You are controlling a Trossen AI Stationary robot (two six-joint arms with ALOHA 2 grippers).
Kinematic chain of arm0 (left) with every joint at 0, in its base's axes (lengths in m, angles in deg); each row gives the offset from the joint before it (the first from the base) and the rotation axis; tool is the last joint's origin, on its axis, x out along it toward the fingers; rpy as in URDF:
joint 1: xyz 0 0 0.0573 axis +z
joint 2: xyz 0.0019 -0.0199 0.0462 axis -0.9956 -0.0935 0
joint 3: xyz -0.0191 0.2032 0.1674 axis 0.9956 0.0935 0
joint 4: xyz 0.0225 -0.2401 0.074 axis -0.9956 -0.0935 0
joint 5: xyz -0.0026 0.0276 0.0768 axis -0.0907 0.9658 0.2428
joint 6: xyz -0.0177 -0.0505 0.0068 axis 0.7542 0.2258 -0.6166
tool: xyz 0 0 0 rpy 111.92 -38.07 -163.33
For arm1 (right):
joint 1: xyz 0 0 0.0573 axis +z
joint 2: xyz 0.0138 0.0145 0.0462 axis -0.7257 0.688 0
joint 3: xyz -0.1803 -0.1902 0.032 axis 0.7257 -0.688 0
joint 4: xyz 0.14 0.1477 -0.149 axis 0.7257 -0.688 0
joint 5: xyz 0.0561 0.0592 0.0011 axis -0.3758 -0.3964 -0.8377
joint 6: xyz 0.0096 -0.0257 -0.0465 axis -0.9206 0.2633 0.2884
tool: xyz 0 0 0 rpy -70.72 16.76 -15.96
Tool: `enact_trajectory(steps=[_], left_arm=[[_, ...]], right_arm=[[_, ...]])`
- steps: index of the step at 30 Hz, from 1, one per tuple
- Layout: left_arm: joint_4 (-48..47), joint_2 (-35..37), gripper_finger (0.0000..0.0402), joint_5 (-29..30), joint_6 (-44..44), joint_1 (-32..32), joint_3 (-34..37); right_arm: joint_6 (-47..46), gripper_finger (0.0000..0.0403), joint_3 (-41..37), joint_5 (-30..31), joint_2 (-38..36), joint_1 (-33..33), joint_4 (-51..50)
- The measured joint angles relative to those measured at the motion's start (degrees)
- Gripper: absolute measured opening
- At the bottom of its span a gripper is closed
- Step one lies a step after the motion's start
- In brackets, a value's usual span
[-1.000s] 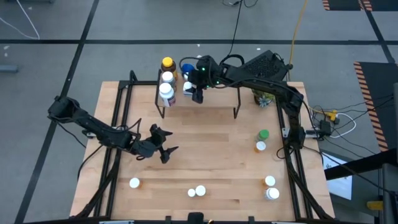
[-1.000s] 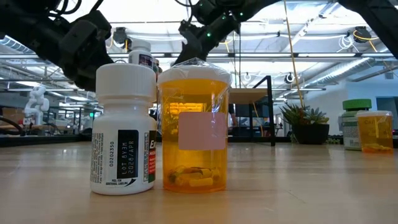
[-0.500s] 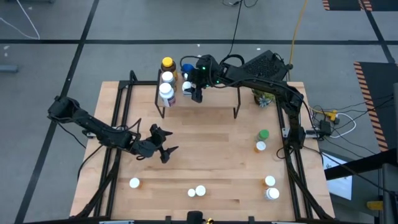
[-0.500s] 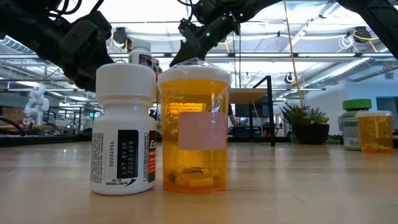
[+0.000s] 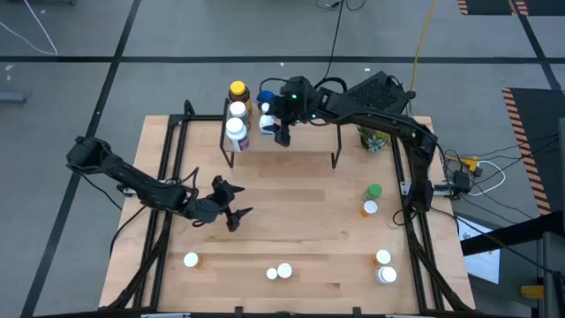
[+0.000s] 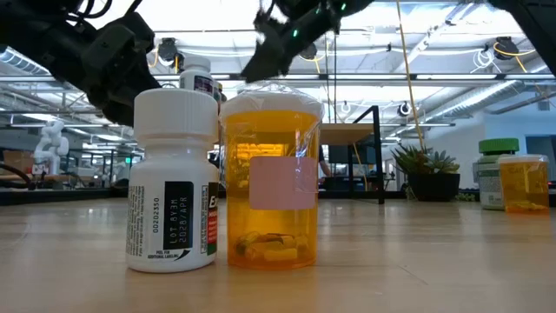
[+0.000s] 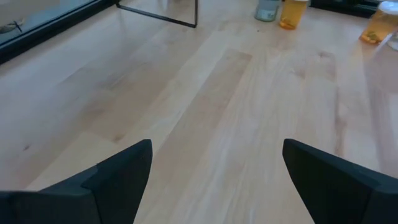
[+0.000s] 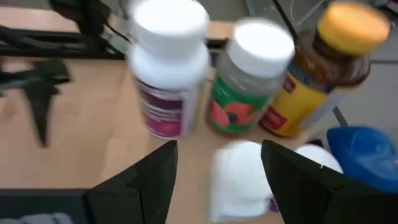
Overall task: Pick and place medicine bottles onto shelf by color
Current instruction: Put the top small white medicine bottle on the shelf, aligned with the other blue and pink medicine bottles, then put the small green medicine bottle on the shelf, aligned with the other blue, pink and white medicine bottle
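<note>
A small potted plant (image 5: 374, 140) stands by the table's (image 5: 309, 238) far right edge.

White bottle (image 6: 174, 178) label, sideways print: "00202350", "LOT EXP"; beside it "Ex…", cut off by orange bottle (image 6: 271, 178).

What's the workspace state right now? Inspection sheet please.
Surface: light-wood tabletop, bare in the middle.
Job's things: shelf at the far edge carries a yellow-capped bottle, two white-capped bottles and a blue bottle. Loose bottles lie along the near edge and on the right, including a green-capped one.
Clutter: small potted plant near the far right corner.
Grippers: right gripper over the shelf, jaws open above a white cap; left gripper low over the table's left side, jaws open, empty.
Cables: bundle at the right edge; others on the floor beyond.
Surroundings: grey floor; nobody seen.
</note>
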Motion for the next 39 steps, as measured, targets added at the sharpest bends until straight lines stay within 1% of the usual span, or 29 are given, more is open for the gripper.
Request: enact_trajectory(steps=[5, 11, 15, 18, 22, 24, 26, 28, 30, 33, 36, 37, 39], left_arm=[[-2.3, 2.9, 0.0365, -1.1, 0.5, -1.7, -0.1], [-1.9, 3.3, 0.0365, -1.1, 1.4, -4.4, -0.1], [-1.5, 3.3, 0.0365, -1.1, 2.9, -6.3, -0.1], [1.6, 3.2, 0.0365, -1.1, 1.9, -7.7, -0.1], [9.3, 0.5, 0.0365, -2.5, -3.9, -8.7, -0.1], [14.0, -1.5, 0.0365, -3.2, -7.0, -9.0, -0.1], [17.2, -4.0, 0.0365, -3.6, -9.4, -9.0, -0.1], [19.7, -6.4, 0.0365, -3.7, -10.6, -8.9, -0.1], [21.3, -8.6, 0.0365, -3.7, -10.7, -8.5, -0.1], [22.8, -11.3, 0.0365, -3.7, -10.9, -7.7, -0.1], [24.8, -12.9, 0.0365, -4.4, -13.0, -6.5, -0.1], [25.8, -13.2, 0.0365, -4.9, -13.6, -6.0, -0.1], [27.0, -13.6, 0.0365, -5.9, -14.9, -5.3, -0.1]], right_arm=[[0.1, 0.0228, 0.0, 0.5, -5.2, 3.4, -5.2], [0.8, 0.0228, -2.6, 9.3, -11.0, 9.1, -6.9], [-1.2, 0.0228, -5.5, 13.2, -15.0, 13.1, -10.3], [-4.9, 0.0228, -8.5, 14.4, -18.0, 16.5, -12.3], [-11.5, 0.0228, -13.7, 15.7, -19.9, 23.3, -13.0], [-14.5, 0.0228, -16.3, 18.8, -19.4, 28.5, -13.0], [-18.4, 0.0228, -18.0, 24.8, -17.9, 33.1, -14.8], [-24.4, 0.0228, -18.6, 30.3, -17.1, 36.5, -21.4], [-32.7, 0.0228, -18.6, 32.7, -17.0, 38.0, -30.6], [-46.1, 0.0229, -18.6, 32.6, -17.1, 39.0, -45.8], [-55.0, 0.0229, -19.0, 32.1, -17.4, 39.3, -59.9], [-56.9, 0.0229, -19.6, 31.4, -17.8, 39.2, -62.8], [-58.1, 0.0229, -22.4, 30.1, -19.5, 38.7, -62.7]])
